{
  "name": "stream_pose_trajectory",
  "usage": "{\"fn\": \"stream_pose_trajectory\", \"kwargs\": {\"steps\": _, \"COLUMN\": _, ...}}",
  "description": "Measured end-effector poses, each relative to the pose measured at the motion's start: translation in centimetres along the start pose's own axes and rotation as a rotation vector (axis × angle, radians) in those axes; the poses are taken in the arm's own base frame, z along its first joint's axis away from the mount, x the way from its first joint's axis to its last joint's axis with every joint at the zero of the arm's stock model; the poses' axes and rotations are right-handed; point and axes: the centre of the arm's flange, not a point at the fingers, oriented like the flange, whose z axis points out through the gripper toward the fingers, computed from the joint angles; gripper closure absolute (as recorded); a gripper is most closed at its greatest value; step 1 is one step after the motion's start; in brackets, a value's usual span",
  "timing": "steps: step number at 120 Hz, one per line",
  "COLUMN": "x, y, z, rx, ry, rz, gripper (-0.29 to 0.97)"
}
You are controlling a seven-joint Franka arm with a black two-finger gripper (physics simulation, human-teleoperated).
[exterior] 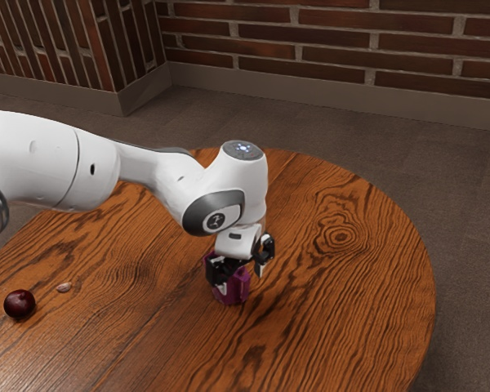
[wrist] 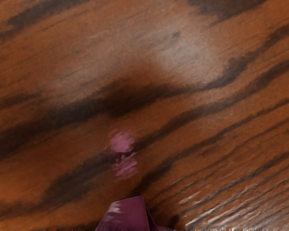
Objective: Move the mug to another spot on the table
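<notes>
On the table (exterior: 351,245) | purple mug (exterior: 235,291) under pincer (exterior: 241,267) | contents hidden

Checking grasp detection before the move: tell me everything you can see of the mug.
The mug is small, glossy, dark purple, plastic- or glaze-like. It appears upright near the middle of the round wooden table, its base seemingly on the wood with a shadow tight beneath. The claw sits directly over it and covers its top, so rim, opening and handle are hidden. In the wrist view a purple edge of it shows just under the hand.
</notes>
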Motion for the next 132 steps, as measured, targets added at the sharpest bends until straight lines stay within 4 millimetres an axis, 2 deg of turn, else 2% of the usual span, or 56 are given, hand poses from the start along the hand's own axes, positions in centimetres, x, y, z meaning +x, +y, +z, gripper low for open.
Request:
{"fn": "stream_pose_trajectory", "kwargs": {"steps": 83, "x": -0.8, "y": -0.8, "z": 0.0, "rx": 0.057, "ry": 0.011, "rz": -0.071, "gripper": 0.6}}
{"fn": "stream_pose_trajectory", "kwargs": {"steps": 104, "x": -1.0, "y": -0.9, "z": -0.5, "rx": 0.075, "ry": 0.007, "rz": -0.109, "gripper": 0.69}}
{"fn": "stream_pose_trajectory", "kwargs": {"steps": 132, "x": -1.3, "y": -0.9, "z": -2.8, "rx": 0.122, "ry": -0.068, "rz": -0.145, "gripper": 0.73}}
